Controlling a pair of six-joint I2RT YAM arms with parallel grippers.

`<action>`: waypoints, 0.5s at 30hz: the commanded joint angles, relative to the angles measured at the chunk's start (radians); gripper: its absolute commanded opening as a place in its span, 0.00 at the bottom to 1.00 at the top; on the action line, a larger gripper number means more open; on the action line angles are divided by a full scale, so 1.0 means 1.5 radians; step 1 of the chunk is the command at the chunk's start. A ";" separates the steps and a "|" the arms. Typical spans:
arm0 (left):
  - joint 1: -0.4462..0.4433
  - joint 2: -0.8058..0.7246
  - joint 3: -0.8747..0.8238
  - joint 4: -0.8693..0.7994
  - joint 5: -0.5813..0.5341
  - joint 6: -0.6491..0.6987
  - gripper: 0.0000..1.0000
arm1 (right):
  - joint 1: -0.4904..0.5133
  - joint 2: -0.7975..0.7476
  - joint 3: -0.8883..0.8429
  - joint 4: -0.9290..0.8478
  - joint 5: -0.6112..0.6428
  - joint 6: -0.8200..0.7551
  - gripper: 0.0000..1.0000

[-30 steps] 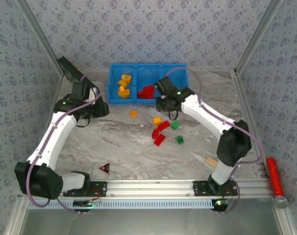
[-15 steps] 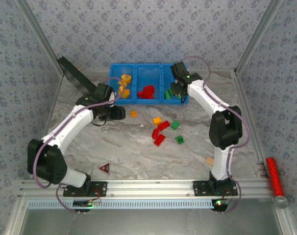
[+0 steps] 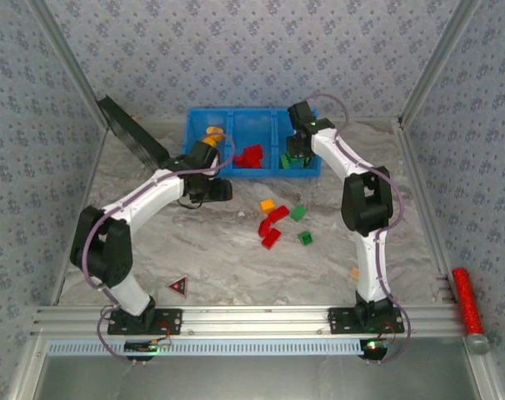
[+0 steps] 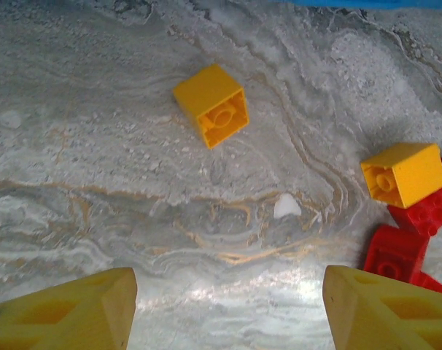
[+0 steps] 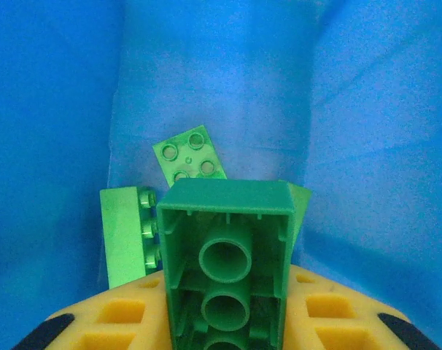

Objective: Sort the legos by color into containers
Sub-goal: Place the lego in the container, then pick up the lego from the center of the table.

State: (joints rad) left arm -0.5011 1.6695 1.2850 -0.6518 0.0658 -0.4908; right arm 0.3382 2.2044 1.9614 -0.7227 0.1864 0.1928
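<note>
The blue bin (image 3: 188, 127) stands at the back, with orange legos (image 3: 212, 132) in its left compartment, red ones (image 3: 251, 156) in the middle and green ones on the right. My right gripper (image 3: 294, 158) hangs over the right compartment, shut on a green brick (image 5: 227, 255). Below it, green legos (image 5: 190, 154) lie on the bin floor (image 5: 367, 109). My left gripper (image 3: 222, 190) is open over the table, its fingers (image 4: 68, 310) apart with nothing between them. Ahead of it lie a yellow brick (image 4: 212, 114), a second yellow one (image 4: 405, 173) and red bricks (image 4: 400, 251).
Loose red (image 3: 273, 227), orange (image 3: 267, 205) and green (image 3: 306, 238) legos lie mid-table. A black panel (image 3: 132, 132) leans at the back left. A triangle marker (image 3: 178, 287) and a tan block (image 3: 355, 272) sit near the front. A red cylinder (image 3: 467, 296) lies outside the right rail.
My right gripper has carried the green brick over the bin's right compartment. My left arm has swung right, towards the yellow brick in front of the bin.
</note>
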 commanded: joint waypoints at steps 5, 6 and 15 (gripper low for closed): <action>-0.005 0.096 0.079 0.036 -0.013 -0.023 0.68 | -0.010 0.023 0.025 -0.007 -0.016 -0.020 0.41; -0.006 0.109 0.089 0.032 -0.016 -0.021 0.68 | -0.010 0.020 0.024 -0.006 -0.020 -0.021 0.44; -0.014 0.191 0.155 -0.007 -0.047 -0.016 0.69 | -0.007 -0.051 -0.034 0.040 -0.077 -0.040 0.61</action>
State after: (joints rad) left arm -0.5110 1.9343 1.4796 -0.6281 0.0280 -0.5102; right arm 0.3294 2.2105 1.9320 -0.6861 0.1150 0.1555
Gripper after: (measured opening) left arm 0.693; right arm 0.600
